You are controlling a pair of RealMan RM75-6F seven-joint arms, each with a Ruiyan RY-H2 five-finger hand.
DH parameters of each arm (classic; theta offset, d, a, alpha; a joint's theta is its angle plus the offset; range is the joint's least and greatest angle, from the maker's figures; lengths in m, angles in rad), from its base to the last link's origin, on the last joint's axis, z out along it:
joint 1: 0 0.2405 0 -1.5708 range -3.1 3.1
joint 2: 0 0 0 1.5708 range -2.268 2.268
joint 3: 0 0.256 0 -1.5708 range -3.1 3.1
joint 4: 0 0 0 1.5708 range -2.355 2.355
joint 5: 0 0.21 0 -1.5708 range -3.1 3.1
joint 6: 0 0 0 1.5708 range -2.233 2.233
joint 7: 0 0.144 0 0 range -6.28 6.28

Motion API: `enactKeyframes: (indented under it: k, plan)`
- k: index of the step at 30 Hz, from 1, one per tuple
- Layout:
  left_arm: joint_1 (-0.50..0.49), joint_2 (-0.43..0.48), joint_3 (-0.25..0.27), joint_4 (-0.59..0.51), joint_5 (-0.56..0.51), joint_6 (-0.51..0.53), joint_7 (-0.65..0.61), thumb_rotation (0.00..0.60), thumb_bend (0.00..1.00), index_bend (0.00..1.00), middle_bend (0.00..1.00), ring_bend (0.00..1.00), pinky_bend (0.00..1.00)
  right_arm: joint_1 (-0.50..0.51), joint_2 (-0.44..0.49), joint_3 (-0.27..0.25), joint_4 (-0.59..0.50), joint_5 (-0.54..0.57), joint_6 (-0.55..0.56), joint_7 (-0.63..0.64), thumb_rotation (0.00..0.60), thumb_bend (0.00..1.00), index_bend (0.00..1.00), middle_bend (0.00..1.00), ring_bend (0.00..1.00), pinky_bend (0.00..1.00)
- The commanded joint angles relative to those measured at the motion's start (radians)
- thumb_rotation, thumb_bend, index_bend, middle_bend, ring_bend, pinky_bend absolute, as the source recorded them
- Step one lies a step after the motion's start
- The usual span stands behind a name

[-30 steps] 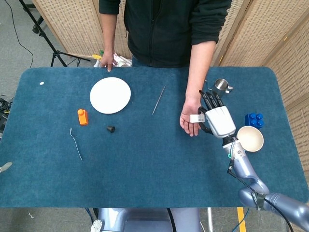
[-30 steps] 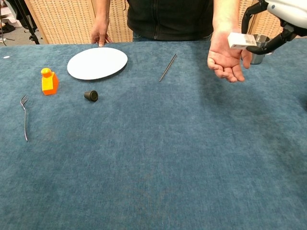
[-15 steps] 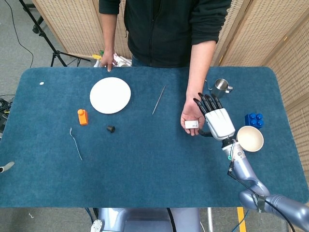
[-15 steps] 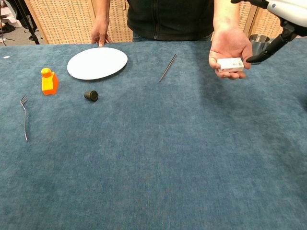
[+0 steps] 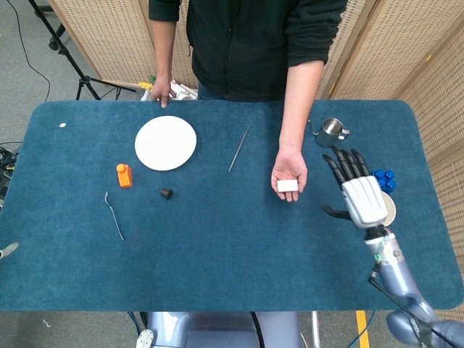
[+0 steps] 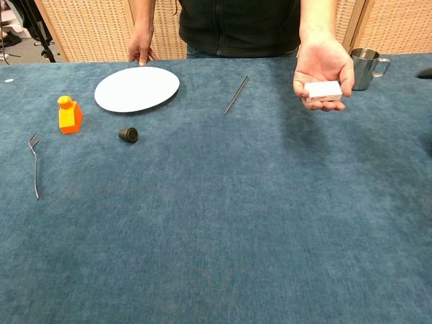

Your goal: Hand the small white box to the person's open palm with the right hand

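Observation:
The small white box [image 5: 288, 185] lies flat in the person's open palm [image 5: 289, 172], held above the blue table; the chest view shows the same box [image 6: 323, 90] on the palm [image 6: 322, 62]. My right hand [image 5: 360, 193] hovers to the right of the palm, well apart from it, fingers spread and empty. In the chest view only a dark sliver at the right edge hints at it. My left hand appears in neither view.
A steel cup [image 5: 332, 130] stands behind my right hand; a blue block [image 5: 383, 179] and a cream bowl [image 5: 391, 209] sit partly under it. Further left lie a thin rod [image 5: 238, 149], white plate [image 5: 166, 143], orange bottle [image 5: 124, 175], black cap [image 5: 166, 193] and fork [image 5: 113, 214].
My right hand released the white box onto the person's palm and drew back to the right, fingers opening. The box now rests on the palm alone.

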Motion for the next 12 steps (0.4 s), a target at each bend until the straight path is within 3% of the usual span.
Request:
enactKeyframes:
  k: [1,5,12]
  plan:
    - [0.001,-0.005,0.000,0.001,0.004,0.006,0.005,0.600,0.00,0.00,0.00,0.00,0.00,-0.091,0.029,-0.076,0.104,-0.072,0.090,0.085,0.600,0.00,0.00,0.00,0.00,0.00]
    - [0.002,-0.054,-0.017,0.044,0.026,0.065,0.002,0.600,0.00,0.00,0.00,0.00,0.00,-0.185,0.003,-0.113,0.201,-0.070,0.178,0.186,0.600,0.00,0.00,0.00,0.00,0.00]
    - [0.006,-0.071,-0.014,0.068,0.037,0.080,-0.007,0.600,0.00,0.00,0.00,0.00,0.00,-0.233,-0.015,-0.127,0.273,-0.082,0.217,0.275,0.600,0.00,0.00,0.00,0.00,0.00]
